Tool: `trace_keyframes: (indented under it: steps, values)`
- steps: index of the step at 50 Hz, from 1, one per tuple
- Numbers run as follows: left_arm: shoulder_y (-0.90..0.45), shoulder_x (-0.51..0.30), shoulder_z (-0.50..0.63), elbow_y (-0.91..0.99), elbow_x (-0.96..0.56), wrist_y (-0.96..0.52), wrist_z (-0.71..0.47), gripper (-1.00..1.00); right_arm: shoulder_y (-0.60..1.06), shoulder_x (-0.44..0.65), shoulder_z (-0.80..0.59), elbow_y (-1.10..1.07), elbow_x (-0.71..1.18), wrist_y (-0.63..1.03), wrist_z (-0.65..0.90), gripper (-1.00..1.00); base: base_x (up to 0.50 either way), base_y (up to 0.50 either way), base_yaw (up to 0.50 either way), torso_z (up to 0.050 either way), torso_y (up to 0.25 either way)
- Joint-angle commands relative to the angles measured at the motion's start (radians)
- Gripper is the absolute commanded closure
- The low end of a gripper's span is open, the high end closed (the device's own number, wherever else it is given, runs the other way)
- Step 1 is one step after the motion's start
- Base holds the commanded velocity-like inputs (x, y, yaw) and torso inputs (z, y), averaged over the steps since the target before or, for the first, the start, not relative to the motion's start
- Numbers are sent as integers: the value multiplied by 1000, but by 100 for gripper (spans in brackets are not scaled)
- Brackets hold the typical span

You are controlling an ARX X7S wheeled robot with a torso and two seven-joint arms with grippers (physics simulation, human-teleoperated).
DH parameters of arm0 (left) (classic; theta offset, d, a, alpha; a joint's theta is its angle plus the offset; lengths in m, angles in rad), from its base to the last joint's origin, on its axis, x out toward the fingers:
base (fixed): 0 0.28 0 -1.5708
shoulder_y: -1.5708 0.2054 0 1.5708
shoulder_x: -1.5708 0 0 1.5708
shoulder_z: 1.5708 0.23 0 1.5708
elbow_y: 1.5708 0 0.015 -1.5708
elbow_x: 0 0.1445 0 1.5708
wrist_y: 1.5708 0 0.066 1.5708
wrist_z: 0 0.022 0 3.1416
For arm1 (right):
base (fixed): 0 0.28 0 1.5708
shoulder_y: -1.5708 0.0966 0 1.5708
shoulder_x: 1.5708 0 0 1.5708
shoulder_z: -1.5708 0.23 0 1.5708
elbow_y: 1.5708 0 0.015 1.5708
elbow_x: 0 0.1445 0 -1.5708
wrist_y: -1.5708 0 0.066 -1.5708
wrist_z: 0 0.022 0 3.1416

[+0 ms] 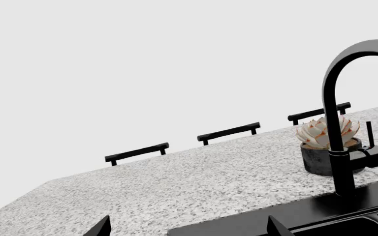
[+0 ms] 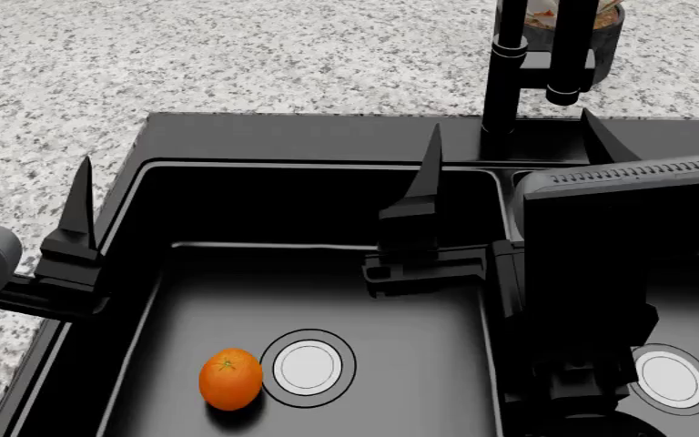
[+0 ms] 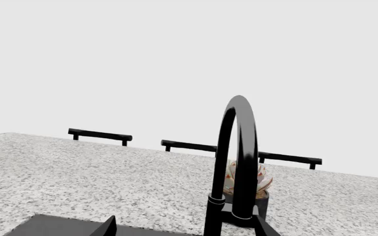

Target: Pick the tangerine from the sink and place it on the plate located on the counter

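Speckled counter (image 2: 265, 55) surrounds our sink (image 2: 325, 137); tangerine (image 2: 229, 379) at seven o'clock. Both hands (image 2: 252, 209) (image 2: 604, 127) spread empty; we should lower left squarely over it.

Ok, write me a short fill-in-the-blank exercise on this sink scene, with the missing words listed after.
1. The tangerine lies in the sink's ____ basin, seen from the head view.
2. Right beside the tangerine sits a round silver ____.
3. The left gripper is ____, holding nothing.
4. Behind the black faucet on the counter stands a potted ____.

Missing words: left; drain; open; succulent
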Motion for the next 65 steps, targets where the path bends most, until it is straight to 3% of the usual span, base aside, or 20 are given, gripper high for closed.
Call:
trace_keyframes:
  steps: [1,8,57,58,65]
  values:
    - [-13,-1,4,-2,6,-12,2,-100,0,0,3,-4,0,1,0,-100,0,0,0,50,0]
    - [-10,2,-2,-1,-3,1,-1,-100,3,1,3,-2,6,4,8,-100,0,0,0,50,0]
    - [-36,0,11,12,-21,-47,-17,-100,6,14,9,-8,35,6,26,-100,61,0,0,0,0]
    - [-49,-54,19,18,-140,-61,-120,-100,6,-18,16,-10,-33,10,-31,-100,0,0,0,0,0]
    - [-57,-49,23,14,-151,-56,-116,-100,7,-16,28,-19,-21,17,-29,-100,0,0,0,0,0]
